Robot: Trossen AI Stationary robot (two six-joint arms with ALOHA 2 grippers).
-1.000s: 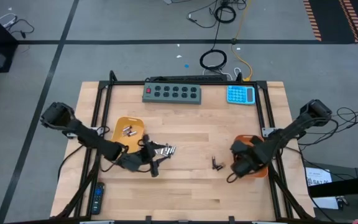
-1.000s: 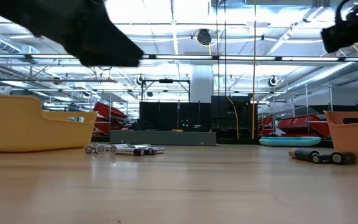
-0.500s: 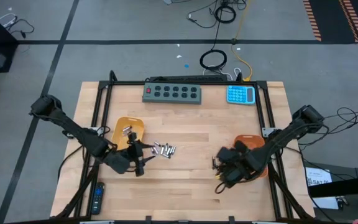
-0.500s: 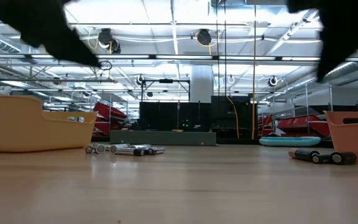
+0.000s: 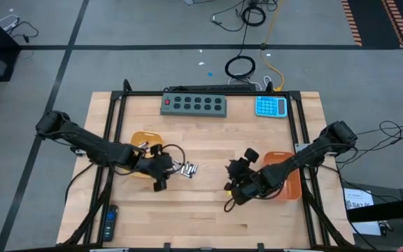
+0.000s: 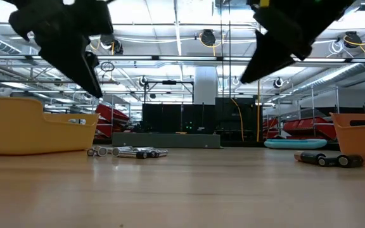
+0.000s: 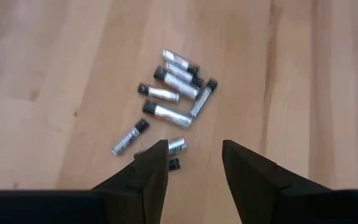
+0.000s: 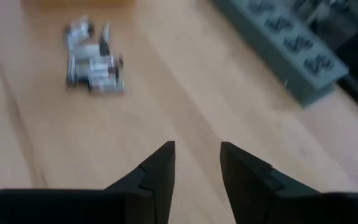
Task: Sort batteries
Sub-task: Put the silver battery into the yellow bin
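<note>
On the bench (image 5: 208, 210), between yellow tray (image 5: 140, 137) and orange tray (image 5: 291, 183), silvery batteries (image 7: 176, 99) clustered loose near the left side; three dark batteries (image 6: 329, 160) lying together beside the orange tray, visible only from table height. Left hand (image 7: 194, 165) hovering above the silvery cluster, fingers spread, nothing between them. Right hand (image 8: 197, 168) above bare wood mid-bench, fingers likewise apart and empty. Judged light, rigid, smooth and prone to rolling; best pinched across the barrel at mid-length, one cell at a time, picking an outlier first. Overhead view gives overall layout and a few cells already in the yellow tray; left wrist view alone separates individual cells and their headings; level view confirms both hands clear of the surface.
</note>
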